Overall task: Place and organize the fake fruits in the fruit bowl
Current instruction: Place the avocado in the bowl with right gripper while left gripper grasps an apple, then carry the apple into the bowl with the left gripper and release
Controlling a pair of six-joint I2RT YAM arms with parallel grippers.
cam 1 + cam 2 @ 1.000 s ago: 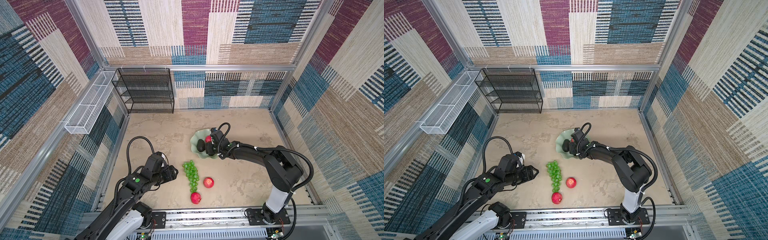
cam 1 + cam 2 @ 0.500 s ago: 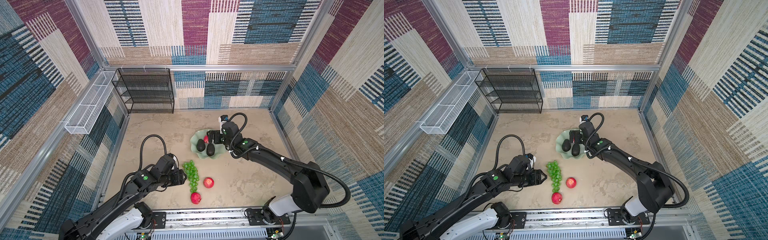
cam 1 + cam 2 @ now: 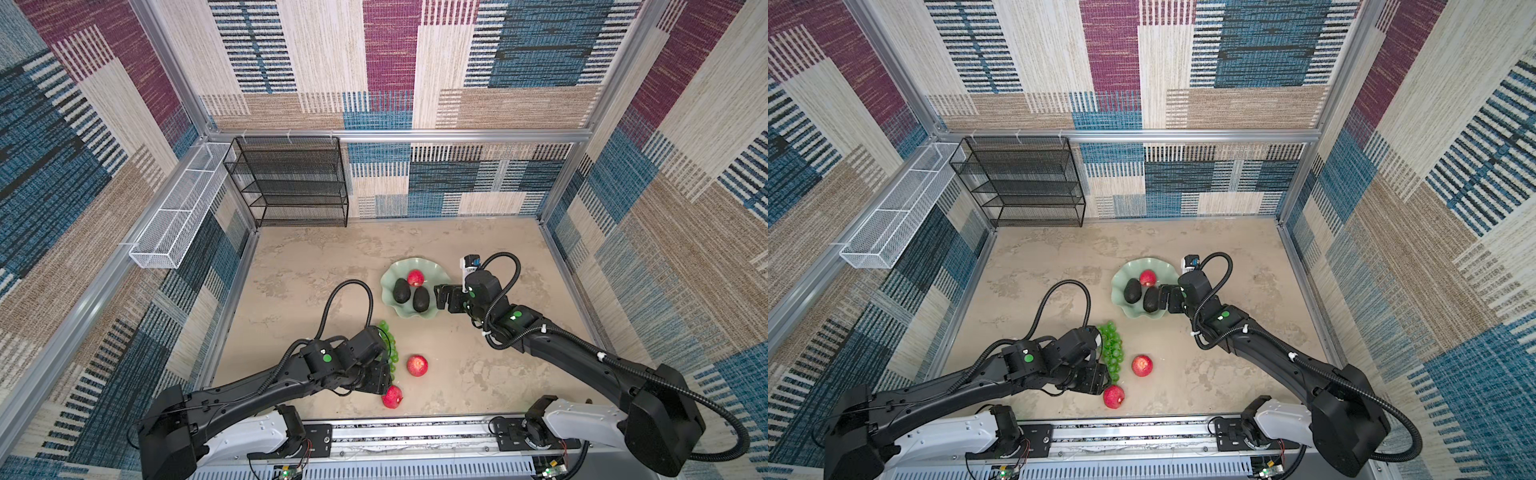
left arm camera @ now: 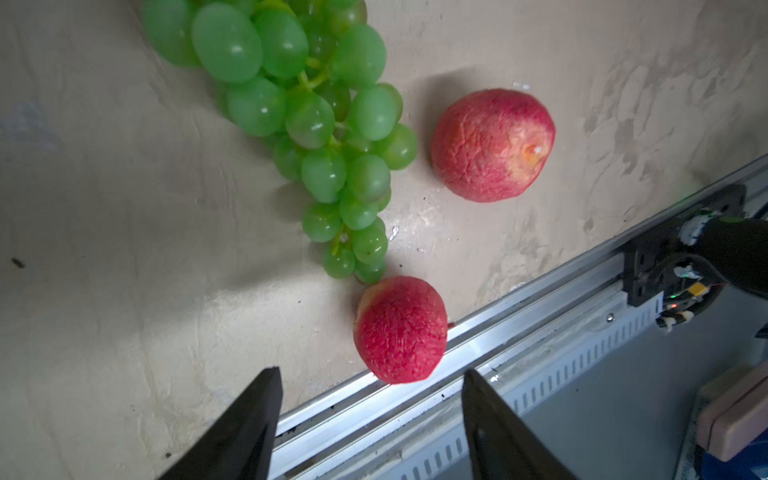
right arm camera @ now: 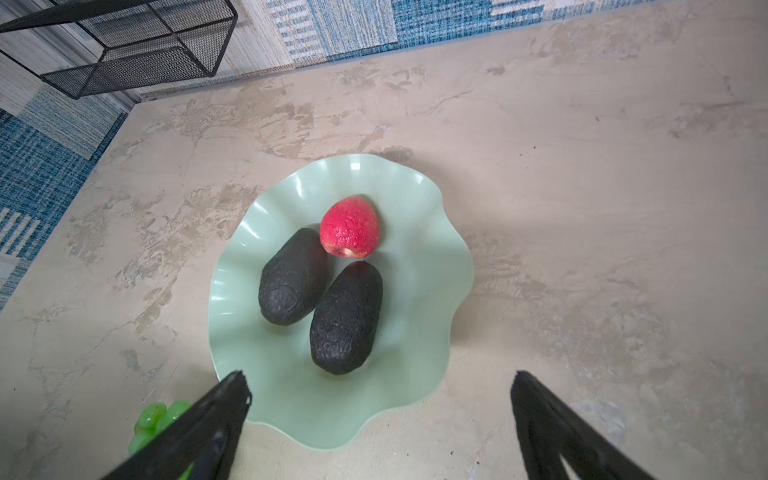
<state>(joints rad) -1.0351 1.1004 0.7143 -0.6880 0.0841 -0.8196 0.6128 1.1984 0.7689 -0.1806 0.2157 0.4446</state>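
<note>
On the left, the left end effector (image 4: pixel 370 375) had swung in from the bare tabletop (image 3: pixel 311 266) left of the fruit. It now sat low over the near end of the one grape bunch (image 4: pixel 324 124). Its jaws were partly apart and empty, and they pointed at the near apple (image 4: pixel 401 330), which lay just ahead of the fingertips by the front rail. The bunch's last grape lay right against that apple, though contact could not be confirmed. A second apple (image 4: pixel 492 145) lay a little farther right, just beside the grapes but apart from them. Farther right and farther back stood the single fruit bowl (image 5: pixel 419 299), holding the third apple (image 5: pixel 350 227) and both avocados (image 5: pixel 293 276), which lay side by side. A second earlier the right end effector (image 5: pixel 379 376) had been down in the bowl, with only one avocado showing. It had since let go and drawn back to the bowl's right rim, with its jaws wide and nothing between them. By my reading the second avocado had just been delivered, so three of the six fruits were in. The count was three apples, two avocados, one grape bunch and one bowl. Two apples and the grapes remained on the tabletop, and the near apple looked likely to be the left arm's next pick.
</note>
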